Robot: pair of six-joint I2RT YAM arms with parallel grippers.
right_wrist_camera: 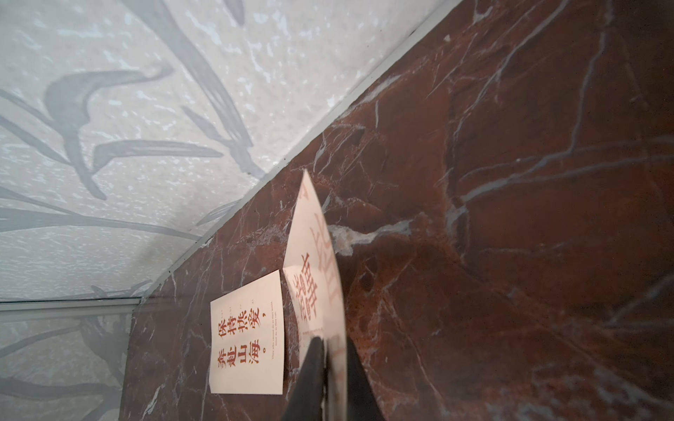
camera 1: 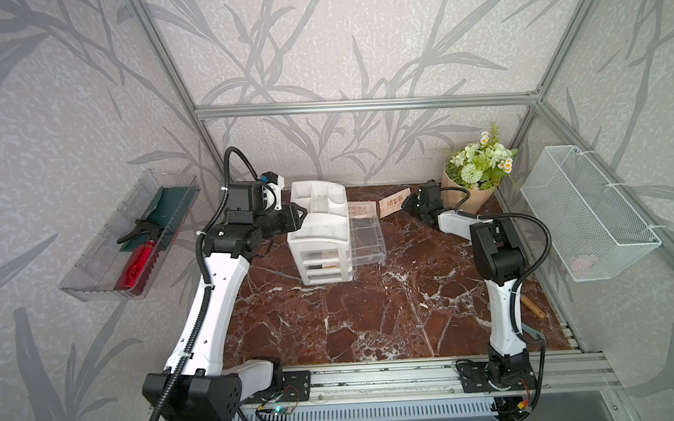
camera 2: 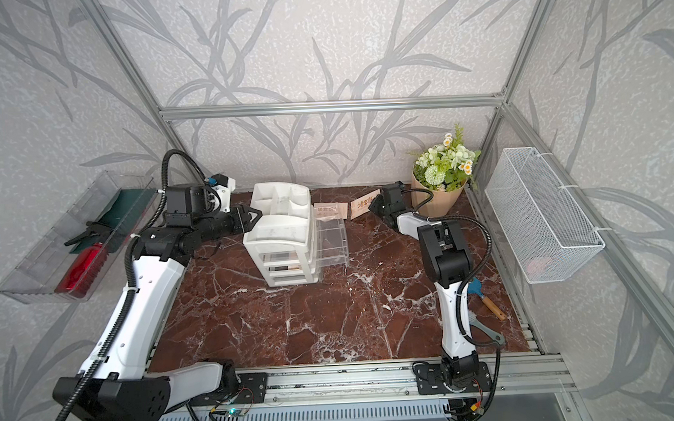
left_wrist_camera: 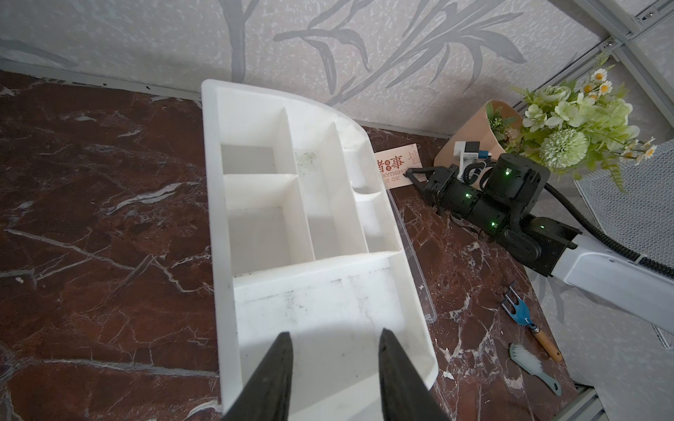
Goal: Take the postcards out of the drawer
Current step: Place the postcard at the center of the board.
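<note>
Along the bench's (camera 1: 371, 315) back edge, right of the organizer (camera 1: 316, 228) and behind its open drawer (camera 1: 368, 237), the flat card (right_wrist_camera: 247, 335) lies cream with orange-red Chinese characters, its long axis along that edge. The tilted card (right_wrist_camera: 313, 255), printed alike, points toward the organizer, pinched in the right gripper's (right_wrist_camera: 333, 342) nearly closed jaws. The left gripper (left_wrist_camera: 334, 333) sits at the organizer's top, jaws apart, empty.
</note>
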